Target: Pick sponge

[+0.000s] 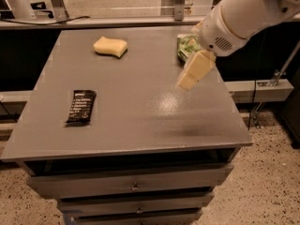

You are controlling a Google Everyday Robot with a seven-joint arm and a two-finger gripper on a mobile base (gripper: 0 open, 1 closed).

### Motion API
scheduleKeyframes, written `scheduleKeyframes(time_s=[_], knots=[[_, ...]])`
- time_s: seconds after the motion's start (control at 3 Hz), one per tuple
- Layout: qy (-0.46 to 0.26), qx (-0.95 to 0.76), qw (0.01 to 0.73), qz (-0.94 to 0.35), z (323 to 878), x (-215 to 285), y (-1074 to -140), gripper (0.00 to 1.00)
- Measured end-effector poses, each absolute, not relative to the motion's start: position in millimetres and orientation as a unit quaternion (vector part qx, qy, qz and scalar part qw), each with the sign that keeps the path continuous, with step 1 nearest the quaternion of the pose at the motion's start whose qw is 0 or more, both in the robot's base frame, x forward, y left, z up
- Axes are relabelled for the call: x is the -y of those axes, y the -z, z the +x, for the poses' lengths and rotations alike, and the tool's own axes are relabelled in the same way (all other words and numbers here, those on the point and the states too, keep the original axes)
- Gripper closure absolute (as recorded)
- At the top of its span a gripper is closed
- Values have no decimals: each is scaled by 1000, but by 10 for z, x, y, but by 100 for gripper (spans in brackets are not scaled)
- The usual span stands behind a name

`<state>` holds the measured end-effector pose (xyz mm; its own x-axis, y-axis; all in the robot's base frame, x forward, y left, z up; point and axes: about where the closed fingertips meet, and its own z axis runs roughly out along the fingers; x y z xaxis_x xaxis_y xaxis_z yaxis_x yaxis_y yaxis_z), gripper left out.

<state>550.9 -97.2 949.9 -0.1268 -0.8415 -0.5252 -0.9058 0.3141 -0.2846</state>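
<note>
The pale-yellow sponge [110, 46] lies flat on the grey table [131, 107] at the back of the top, just left of centre. My gripper [190, 78] hangs above the right half of the table, on the white arm that reaches in from the upper right. Its cream fingers [197, 69] point down and to the left. It is well to the right of the sponge and apart from it.
A green wrinkled snack bag [186, 46] lies at the far right, partly behind my arm. A black snack bar [81, 106] lies at the left front. Drawers [131, 186] sit under the top. A rail [117, 20] runs behind the table.
</note>
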Motion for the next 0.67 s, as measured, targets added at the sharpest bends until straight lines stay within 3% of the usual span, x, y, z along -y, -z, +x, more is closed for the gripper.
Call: scheduleKeyframes(time_s=[0.33, 0.67], knots=[[-79, -738, 359, -566, 5938, 421, -9488, 0], [-79, -738, 359, -566, 5938, 421, -9488, 0]])
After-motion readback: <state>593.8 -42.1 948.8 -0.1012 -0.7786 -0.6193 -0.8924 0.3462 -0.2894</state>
